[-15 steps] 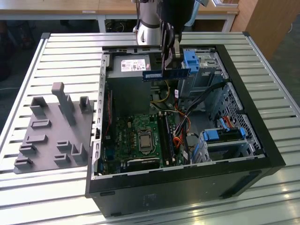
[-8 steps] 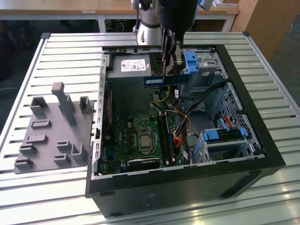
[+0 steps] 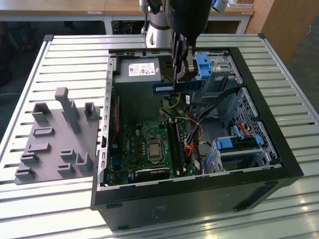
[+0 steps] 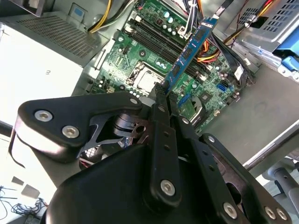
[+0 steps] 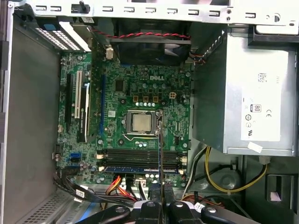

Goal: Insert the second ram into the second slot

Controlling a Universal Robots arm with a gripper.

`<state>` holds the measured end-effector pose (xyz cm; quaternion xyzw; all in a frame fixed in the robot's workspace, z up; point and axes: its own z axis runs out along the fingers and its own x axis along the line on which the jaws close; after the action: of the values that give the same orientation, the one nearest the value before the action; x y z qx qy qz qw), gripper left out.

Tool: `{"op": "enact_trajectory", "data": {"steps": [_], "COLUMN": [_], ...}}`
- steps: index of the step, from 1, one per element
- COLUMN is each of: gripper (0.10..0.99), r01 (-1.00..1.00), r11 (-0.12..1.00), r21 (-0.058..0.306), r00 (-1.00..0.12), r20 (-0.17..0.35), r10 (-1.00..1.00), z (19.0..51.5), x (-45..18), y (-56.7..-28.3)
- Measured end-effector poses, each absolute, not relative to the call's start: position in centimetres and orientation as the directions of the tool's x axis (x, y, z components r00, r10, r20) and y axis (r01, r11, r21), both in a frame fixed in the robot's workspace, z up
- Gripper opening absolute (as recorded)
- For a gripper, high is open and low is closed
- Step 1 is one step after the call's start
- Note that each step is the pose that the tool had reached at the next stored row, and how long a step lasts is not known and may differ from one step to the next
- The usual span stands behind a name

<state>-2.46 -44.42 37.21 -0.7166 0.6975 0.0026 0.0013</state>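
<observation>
The hand point(image 3: 183, 74) pinches the second ram point(image 3: 163, 88), fingers point(image 4: 161, 130) hiding its gripped part.

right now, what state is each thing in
gripper, shut on the second ram
second ram, held above the board, not in a slot
other ram stick, seated in its slot
computer case, open, on its side
processor socket, uncovered

Your exterior view looks steeply down from outside onto the open case point(image 3: 199, 199) on the surface point(image 3: 65, 55). Both wrist views sit close above the case, looking past the gripper point(image 4: 162, 91) point(image 5: 160, 205). All three share the motherboard point(image 3: 134, 144) point(image 4: 140, 51) point(image 5: 140, 88).
</observation>
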Motion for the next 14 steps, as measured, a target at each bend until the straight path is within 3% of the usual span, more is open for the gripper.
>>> {"op": "enact_trajectory", "data": {"steps": [14], "gripper": [0.141], "r01": [-1.000], "r11": [0.005], "r21": [0.002], "r00": [-0.005], "r20": [-0.001], "r10": [-1.000], "z": [37.18], "x": [-2.46], "y": [-44.66]}}
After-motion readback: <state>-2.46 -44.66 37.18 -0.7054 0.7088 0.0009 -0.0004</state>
